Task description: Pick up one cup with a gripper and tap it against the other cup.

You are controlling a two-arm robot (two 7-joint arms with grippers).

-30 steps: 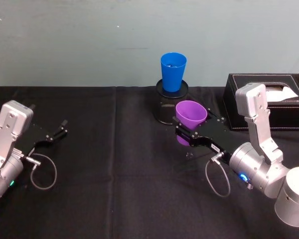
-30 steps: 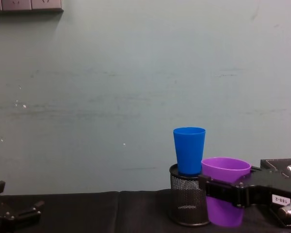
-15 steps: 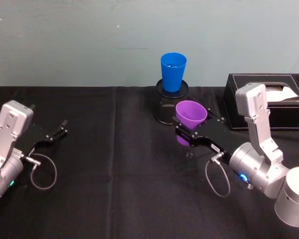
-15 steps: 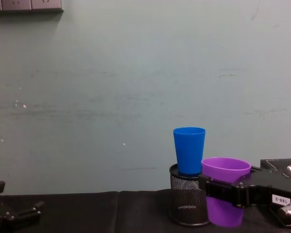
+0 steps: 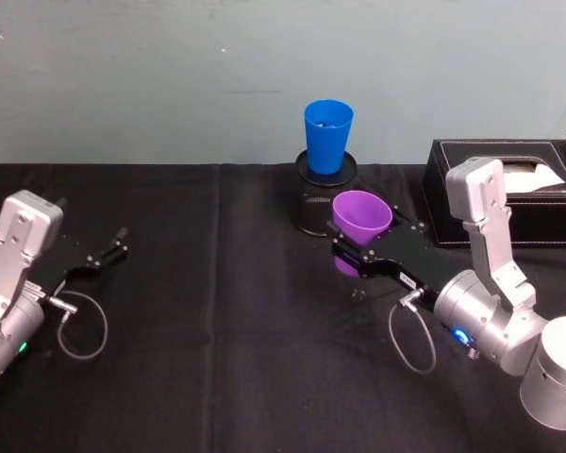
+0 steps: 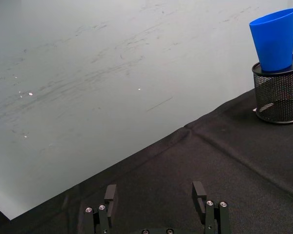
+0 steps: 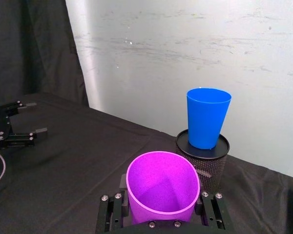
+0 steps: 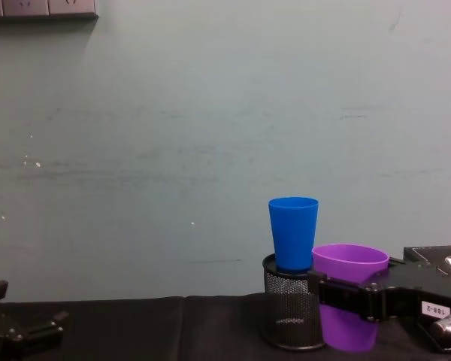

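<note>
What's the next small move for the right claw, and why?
Probably lift the right claw, shut on the purple cup, until it is level with the blue cup. The blue cup stands atop the mesh holder, mostly above the purple rim, while the purple cup sits low beside the holder, not touching the blue one. The left claw rests open at far left.

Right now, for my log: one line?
right gripper: shut on purple cup | blue cup: on mesh holder | left gripper: open, parked

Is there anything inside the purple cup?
Empty. The right wrist view looks into the purple cup, clamped in the right gripper, and shows bare purple walls and bottom.
</note>
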